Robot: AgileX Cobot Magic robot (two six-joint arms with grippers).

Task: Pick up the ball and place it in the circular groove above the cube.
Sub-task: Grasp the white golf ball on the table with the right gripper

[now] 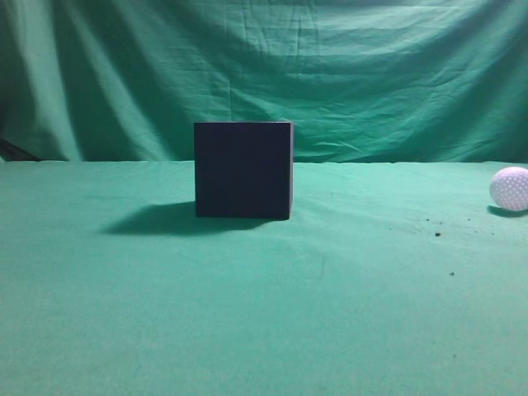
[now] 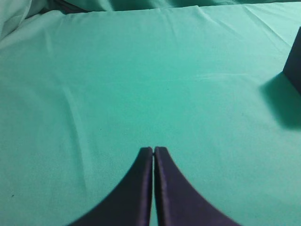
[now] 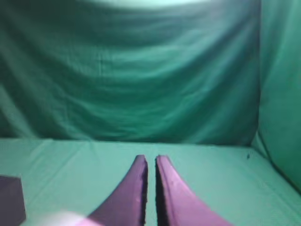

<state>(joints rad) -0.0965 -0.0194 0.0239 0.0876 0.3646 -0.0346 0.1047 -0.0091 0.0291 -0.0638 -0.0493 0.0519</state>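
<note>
Ball [image 1: 510, 188]: rests on the surface [image 1: 264, 313] at far right, well apart from the cube [image 1: 242, 170].
Handling (judged): light, hard, dimpled; likely to roll, so pinch across its widest girth.
Axis: round, no long axis or heading.
Cube: upright, flat face to camera; top groove not visible.
Left tool [image 2: 154, 150]: clenched, empty.
Right tool [image 3: 150, 160]: nearly clenched, thin gap, empty.

We see the cube [image 1: 242, 170], dark navy-black and matte with sharp edges, standing squarely on the table just left of centre. The ball [image 1: 510, 188], white, dimpled and faintly lilac, rests on the table at the cube's 3 o'clock, well apart, at the right edge.
</note>
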